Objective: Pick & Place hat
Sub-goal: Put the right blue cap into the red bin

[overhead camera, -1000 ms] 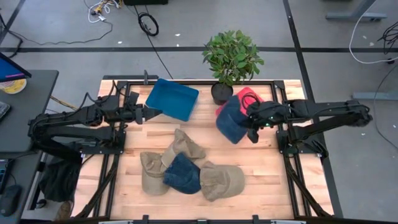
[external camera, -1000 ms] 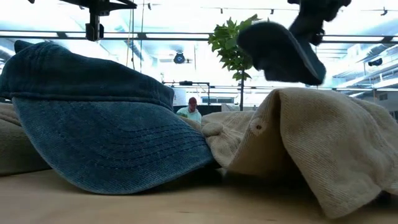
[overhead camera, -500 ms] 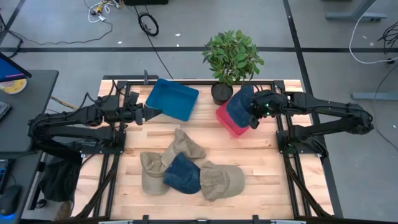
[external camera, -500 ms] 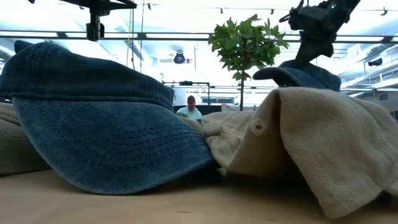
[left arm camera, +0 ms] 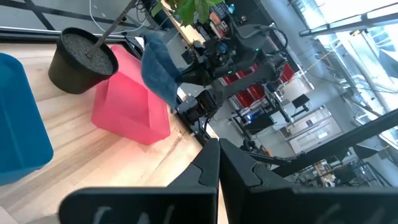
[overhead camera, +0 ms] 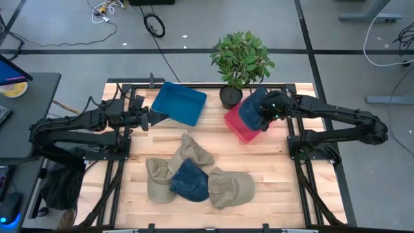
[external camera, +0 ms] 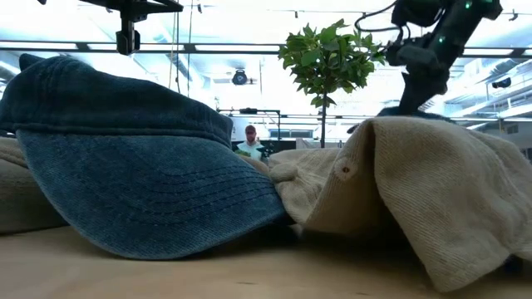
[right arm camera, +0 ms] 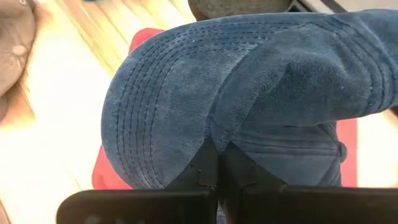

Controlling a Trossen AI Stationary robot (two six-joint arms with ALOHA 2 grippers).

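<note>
Right gripper (overhead camera: pixel 264 118) clamped shut on a dark blue denim cap (overhead camera: pixel 251 110), pinching the cloth near where the stitched brim meets the crown, as the right wrist view shows. Held low over the pink plastic bin (overhead camera: pixel 237 123) at the table's back right, just beside the black pot of the leafy green plant (overhead camera: pixel 242 58); contact with the bin impossible to confirm. Most likely carried there for release into the bin, so the grip at one edge lets the rest of the cap hang and drape downward rather than lie flat.

Cap's long axis, in the high view, running roughly from the table's back edge toward its front, tilted slightly; rounded brim with its rows of stitching hanging toward the bin, crown bunched up at the fingers. Exact facing of the opening hard to tell.

Left gripper (overhead camera: pixel 154 118) also closed, holding nothing, parked near the corner of the blue plastic tray (overhead camera: pixel 179 102) at the back left, apparently waiting.

Still heaped at the front centre of the wooden table (overhead camera: pixel 278 175): three tan corduroy caps (overhead camera: pixel 229 188) and another blue denim cap (overhead camera: pixel 189 181), overlapping one another, presumably awaiting later picks.
</note>
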